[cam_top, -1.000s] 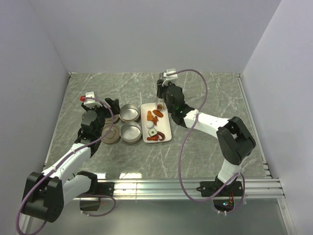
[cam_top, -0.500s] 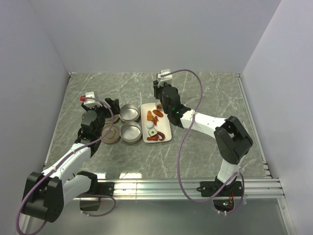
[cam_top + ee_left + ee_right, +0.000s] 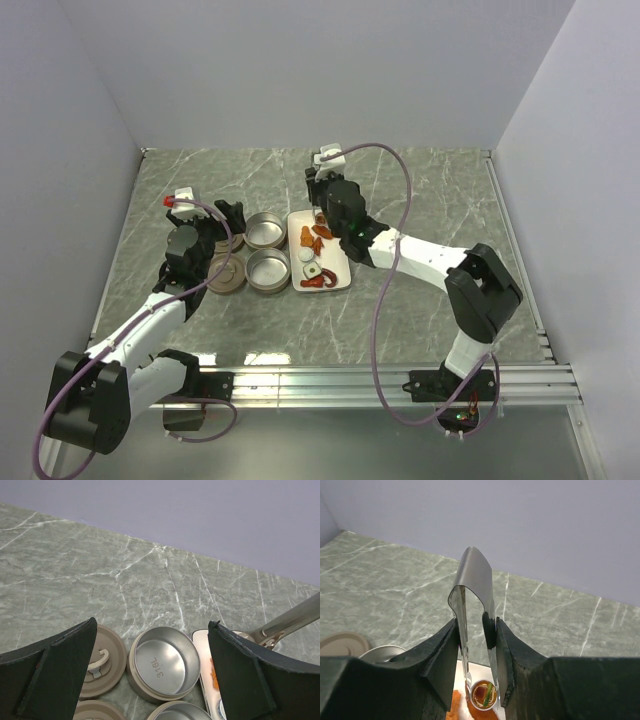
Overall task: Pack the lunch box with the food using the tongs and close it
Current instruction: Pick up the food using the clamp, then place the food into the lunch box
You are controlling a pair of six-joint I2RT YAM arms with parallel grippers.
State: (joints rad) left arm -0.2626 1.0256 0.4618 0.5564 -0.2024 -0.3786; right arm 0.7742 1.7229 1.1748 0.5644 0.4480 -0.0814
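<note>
The lunch box is two open round tins [image 3: 265, 231] [image 3: 268, 269], with two lids to their left. In the left wrist view the far tin [image 3: 165, 662] and a lid [image 3: 100, 659] lie below my open left gripper [image 3: 152, 626]; from above, that gripper [image 3: 232, 222] hovers left of the far tin. My right gripper [image 3: 476, 625] is shut on the tongs [image 3: 474, 580], which point down. Their tips flank a small round cup-like piece [image 3: 483, 694] at the far end of the tray. From above, the right gripper [image 3: 322, 200] is over that far end. Orange food [image 3: 312, 238], a white slice [image 3: 306, 255] and a red piece [image 3: 318, 282] lie on the tray.
The white rectangular tray [image 3: 340, 262] lies right of the tins on the marble table. A second lid [image 3: 92, 711] shows at the bottom of the left wrist view, partly cut off. Grey walls close the back and sides, and a metal rail [image 3: 380, 378] runs along the near edge.
My right arm has shifted a little to the left over the tray's far end, carrying the tongs with it. The left arm has not moved.
</note>
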